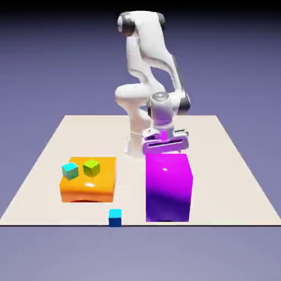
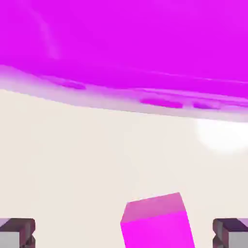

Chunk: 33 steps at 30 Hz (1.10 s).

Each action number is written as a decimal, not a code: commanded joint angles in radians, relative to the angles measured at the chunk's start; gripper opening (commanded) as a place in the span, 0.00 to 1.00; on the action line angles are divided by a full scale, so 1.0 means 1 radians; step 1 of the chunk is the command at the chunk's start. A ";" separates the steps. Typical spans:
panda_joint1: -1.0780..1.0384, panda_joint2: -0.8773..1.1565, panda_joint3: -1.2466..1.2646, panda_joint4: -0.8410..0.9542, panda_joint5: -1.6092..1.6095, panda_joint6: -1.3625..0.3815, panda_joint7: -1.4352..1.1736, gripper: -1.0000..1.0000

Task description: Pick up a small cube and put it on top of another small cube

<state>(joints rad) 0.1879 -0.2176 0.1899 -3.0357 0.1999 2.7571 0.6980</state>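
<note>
gripper (image 2: 124, 232) is standing released, grasping nothing, jaws flanking the magenta cube (image 2: 157, 225) | magenta cube is lying on the table (image 2: 72, 155), behind the purple block (image 1: 168, 186) | blue cube (image 1: 114, 217) is sitting at the table's near edge

no readable text, labels or numbers

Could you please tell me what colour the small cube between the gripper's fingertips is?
Magenta; the small cube shows best in the hand view.
</note>
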 commanded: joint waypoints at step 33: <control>-0.004 -0.003 0.210 0.136 -0.215 -0.122 0.110 0.00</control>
<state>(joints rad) 0.1845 -0.2201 0.3999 -2.8994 -0.0146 2.6357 0.8078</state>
